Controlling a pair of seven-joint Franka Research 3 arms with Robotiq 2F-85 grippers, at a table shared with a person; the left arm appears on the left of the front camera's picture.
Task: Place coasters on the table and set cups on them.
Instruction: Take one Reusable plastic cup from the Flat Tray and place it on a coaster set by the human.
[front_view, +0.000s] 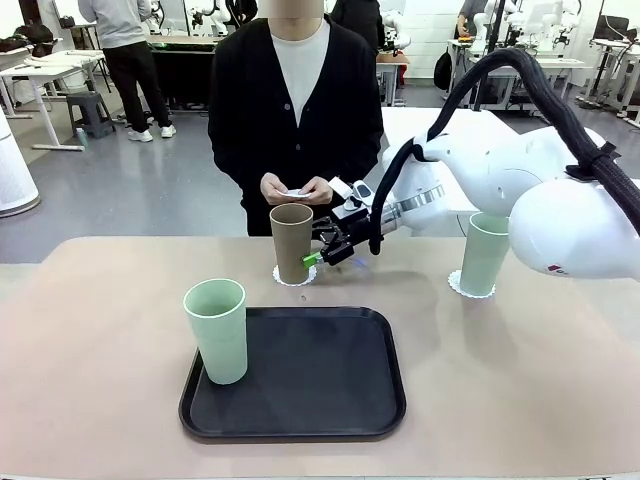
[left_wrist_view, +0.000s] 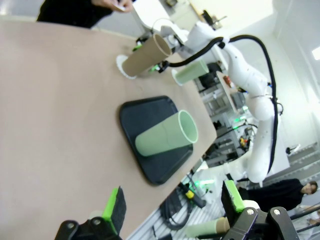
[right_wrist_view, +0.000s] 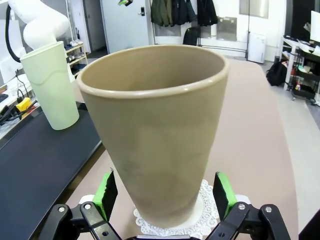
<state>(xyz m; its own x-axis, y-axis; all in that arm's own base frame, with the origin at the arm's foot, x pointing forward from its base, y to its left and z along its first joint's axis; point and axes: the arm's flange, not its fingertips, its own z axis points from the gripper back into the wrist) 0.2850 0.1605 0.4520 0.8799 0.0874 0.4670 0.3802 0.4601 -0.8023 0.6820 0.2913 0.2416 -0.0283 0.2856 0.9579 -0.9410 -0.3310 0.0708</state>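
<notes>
The brown cup (front_view: 292, 240) stands upright on a coaster (front_view: 296, 280) at the tray's (front_view: 310, 385) 12 o'clock, the right gripper (right_wrist_view: 164, 194) spread wide around its lower wall — pads clear of it; the left gripper (left_wrist_view: 173, 200) hangs wide and empty. The mint cup (front_view: 217, 330) at the tray's 9 o'clock edge (no coaster yet) looks light, stiff, matte yet tippy — best pinched low across its taper.

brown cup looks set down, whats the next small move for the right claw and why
Probably draw the right claw straight back from the brown cup: the cup stands upright on its coaster, and the open jaws flank it without touching. The mint cup on the tray is not yet on a coaster.
</notes>
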